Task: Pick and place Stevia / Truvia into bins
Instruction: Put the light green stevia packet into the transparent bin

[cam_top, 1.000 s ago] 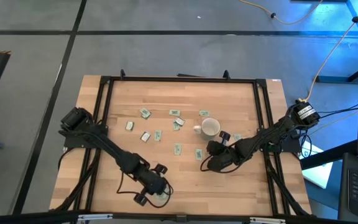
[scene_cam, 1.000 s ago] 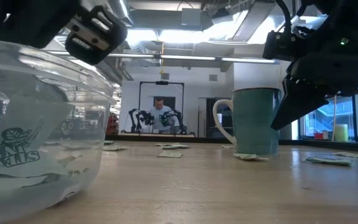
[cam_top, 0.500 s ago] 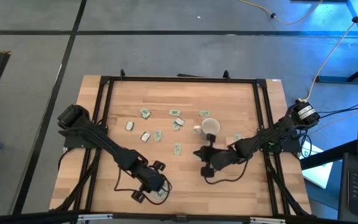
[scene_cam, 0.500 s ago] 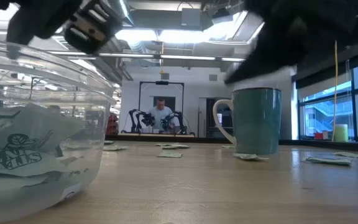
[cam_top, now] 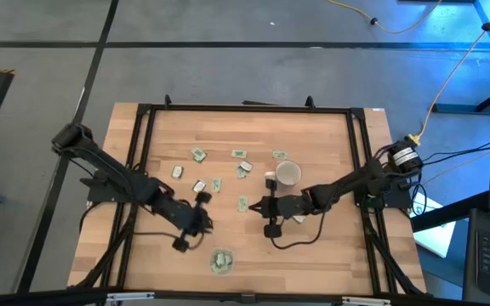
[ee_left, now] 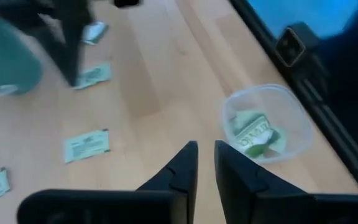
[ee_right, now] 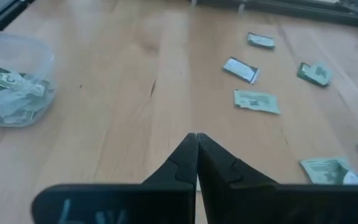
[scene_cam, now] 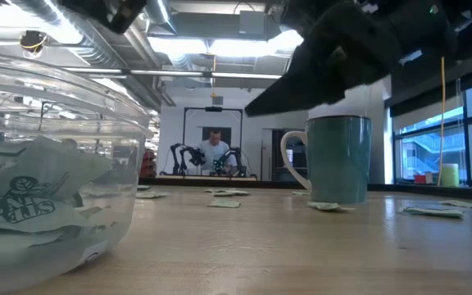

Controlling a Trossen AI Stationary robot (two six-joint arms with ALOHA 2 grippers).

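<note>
Green and white Stevia sachets (cam_top: 200,186) lie flat and scattered on the wooden table's far half, also in the right wrist view (ee_right: 257,101). The clear round bin (cam_top: 221,262) stands near the front edge with several sachets (ee_left: 253,132) in it. My left gripper (ee_left: 204,149) hovers up and to the left of the bin (ee_left: 267,124), its fingers a little open with nothing between them. My right gripper (ee_right: 196,137) is shut, above the table's middle (cam_top: 259,214), left of the teal mug (cam_top: 287,174). I see no sachet between its fingers.
The mug (scene_cam: 334,160) stands right of centre with sachets around it. A black frame (cam_top: 143,110) runs along the table's edges. Bare wood lies between the two grippers and the bin (scene_cam: 56,164). A person sits far back in the room (scene_cam: 213,152).
My left gripper has risen from over the bin and drawn back toward the table's left and far side. A further sachet has come to lie in the bin. My right gripper has gone toward the table's left, away from the mug, and tipped further from pointing straight down.
</note>
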